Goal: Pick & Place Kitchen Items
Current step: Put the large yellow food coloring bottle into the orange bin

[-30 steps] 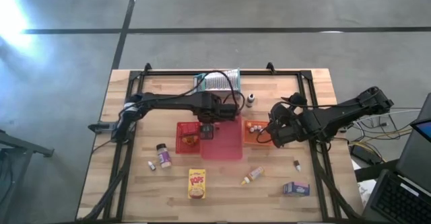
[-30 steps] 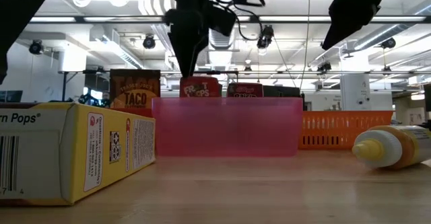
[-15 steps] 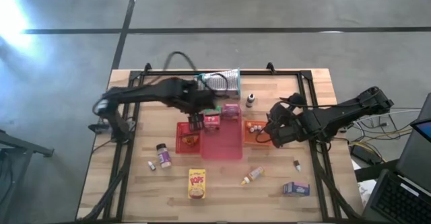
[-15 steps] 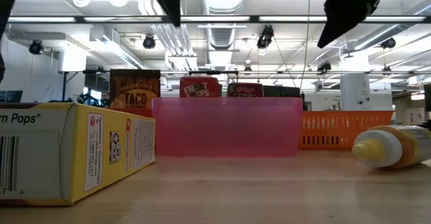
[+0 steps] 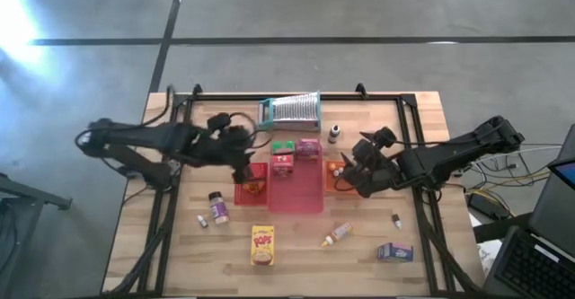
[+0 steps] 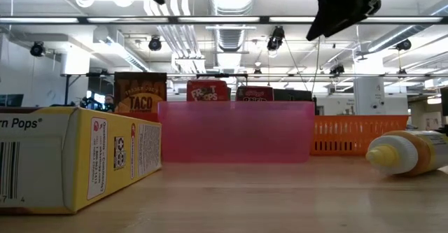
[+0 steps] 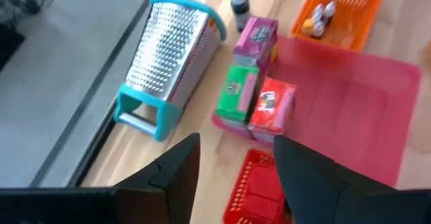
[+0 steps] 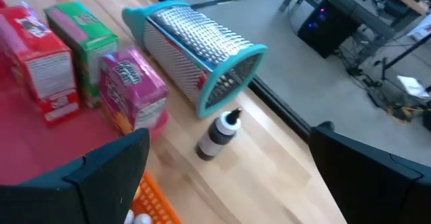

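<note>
Green, red and pink boxes stand at the far end of the pink tray. My left gripper hangs open and holds nothing, left of them and above the small red tray; the left wrist view shows its fingers apart over that tray. My right gripper stands wide open above the orange tray, which holds small bottles. Its wrist view shows the pink box and a dark bottle beyond.
A ribbed metal grater lies at the far edge. On the near half of the table lie a yellow box, a spice jar, a yellow bottle, a blue-purple box and a small dark item.
My left gripper has risen from the red box in the pink tray and drawn back toward the table's left edge, tipping from pointing down to slanting. The red box stays standing beside the green one. My right gripper has turned a little over the orange tray.
</note>
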{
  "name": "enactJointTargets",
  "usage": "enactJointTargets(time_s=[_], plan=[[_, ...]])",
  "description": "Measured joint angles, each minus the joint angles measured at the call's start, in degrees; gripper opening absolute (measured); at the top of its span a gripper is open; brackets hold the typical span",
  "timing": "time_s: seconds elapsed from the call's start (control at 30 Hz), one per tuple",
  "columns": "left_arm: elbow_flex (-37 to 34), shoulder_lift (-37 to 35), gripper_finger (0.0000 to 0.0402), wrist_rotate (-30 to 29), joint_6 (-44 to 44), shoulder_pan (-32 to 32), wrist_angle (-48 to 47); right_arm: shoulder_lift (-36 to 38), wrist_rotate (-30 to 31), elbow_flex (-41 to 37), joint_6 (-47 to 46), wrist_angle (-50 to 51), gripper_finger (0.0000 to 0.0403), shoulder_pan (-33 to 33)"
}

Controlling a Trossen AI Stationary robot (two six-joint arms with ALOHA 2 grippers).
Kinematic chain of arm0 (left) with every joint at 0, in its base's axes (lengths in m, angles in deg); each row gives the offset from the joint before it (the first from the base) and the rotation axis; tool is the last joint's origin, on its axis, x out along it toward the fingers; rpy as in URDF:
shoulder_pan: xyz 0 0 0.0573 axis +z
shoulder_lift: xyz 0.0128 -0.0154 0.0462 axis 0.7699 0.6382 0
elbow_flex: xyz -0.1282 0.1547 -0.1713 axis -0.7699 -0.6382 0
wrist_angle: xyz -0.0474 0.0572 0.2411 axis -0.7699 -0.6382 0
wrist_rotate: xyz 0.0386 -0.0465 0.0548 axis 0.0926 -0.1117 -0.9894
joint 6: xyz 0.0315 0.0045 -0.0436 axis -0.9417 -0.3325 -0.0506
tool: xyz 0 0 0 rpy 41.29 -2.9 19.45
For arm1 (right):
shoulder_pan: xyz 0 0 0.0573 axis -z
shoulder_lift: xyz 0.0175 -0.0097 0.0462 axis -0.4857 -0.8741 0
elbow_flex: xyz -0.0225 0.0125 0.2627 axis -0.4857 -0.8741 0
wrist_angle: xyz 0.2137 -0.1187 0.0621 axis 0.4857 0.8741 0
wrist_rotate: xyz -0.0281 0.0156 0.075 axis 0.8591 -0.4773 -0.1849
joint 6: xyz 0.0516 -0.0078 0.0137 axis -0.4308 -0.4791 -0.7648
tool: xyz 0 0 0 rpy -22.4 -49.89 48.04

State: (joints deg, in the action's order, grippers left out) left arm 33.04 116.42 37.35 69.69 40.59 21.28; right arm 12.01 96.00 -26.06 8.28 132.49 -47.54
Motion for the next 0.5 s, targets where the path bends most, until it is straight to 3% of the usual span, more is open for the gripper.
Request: enactJointTargets(time_s=[0.3,0.5], plan=[[-25.09,-15.71,0.0192,-1.18,-0.60,-4.14,27.37,0.00,-0.77,-1.54,2.55,-1.73,0.0399,-0.02],[-35.34,-22.93,0.0192,-2.87,-3.89,-4.12,33.23,0.00,-3.67,-1.32,2.33,-2.12,0.0349,-0.03]])
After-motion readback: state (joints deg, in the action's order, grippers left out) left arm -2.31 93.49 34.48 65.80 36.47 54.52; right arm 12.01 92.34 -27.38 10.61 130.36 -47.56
